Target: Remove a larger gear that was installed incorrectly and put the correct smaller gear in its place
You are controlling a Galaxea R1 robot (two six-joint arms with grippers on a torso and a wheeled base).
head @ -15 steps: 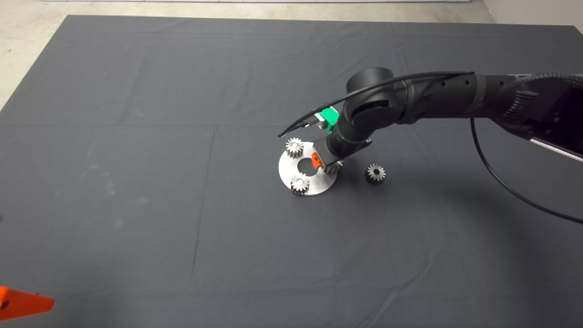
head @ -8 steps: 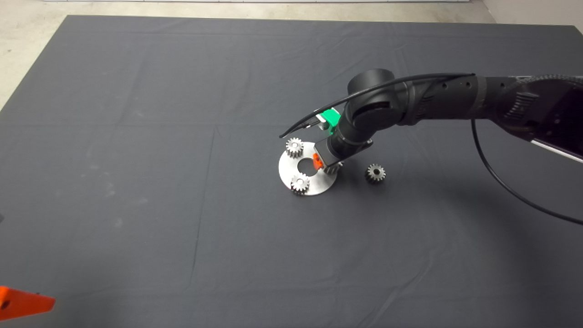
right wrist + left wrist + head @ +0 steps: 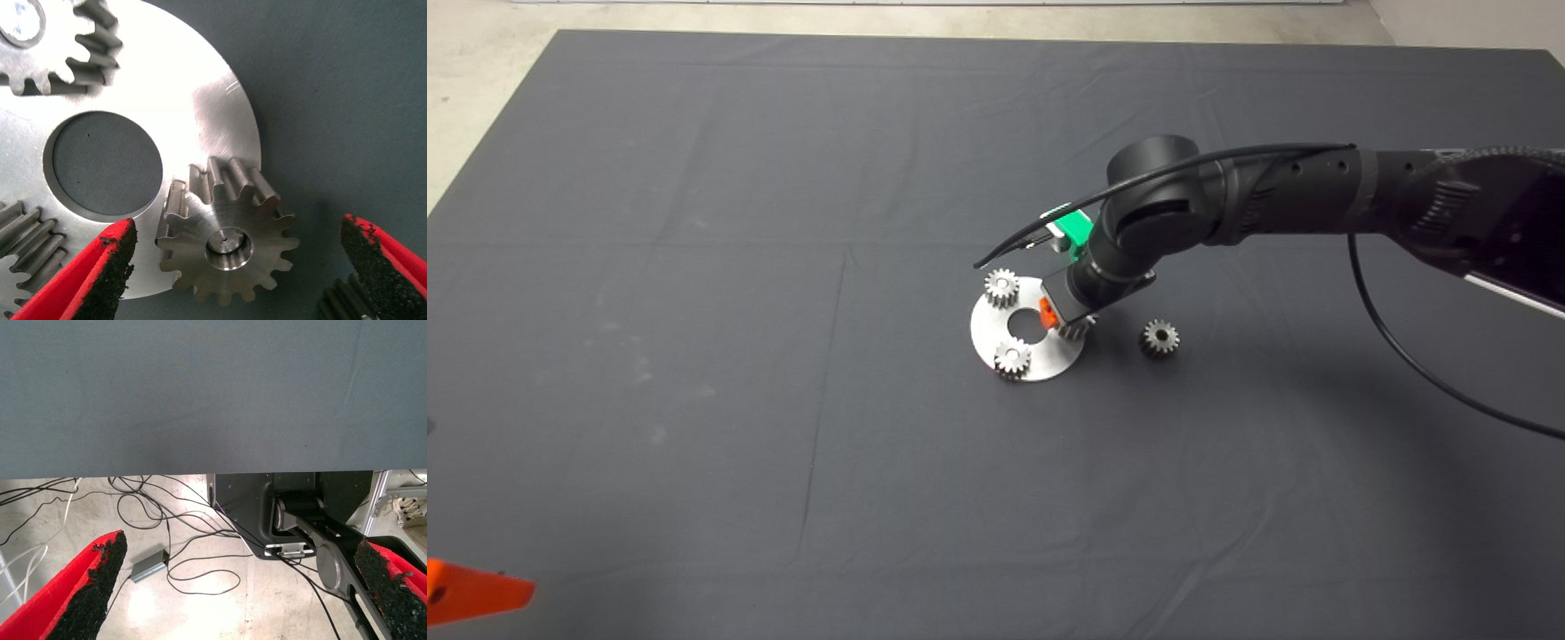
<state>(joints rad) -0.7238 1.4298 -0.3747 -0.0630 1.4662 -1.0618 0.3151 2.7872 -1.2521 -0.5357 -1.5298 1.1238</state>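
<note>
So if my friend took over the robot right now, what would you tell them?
Right gripper: open, fingers either side of the big gear, not gripping yet.
Left gripper: open, parked at the mat's lower left edge.
Big gear: on the round plate, at its right edge, with two silver gears on the plate too.
Small gear: on the mat, right of the plate.
Done: nothing swapped.
Left: grip and lift off the big gear, then fit the small one.
</note>
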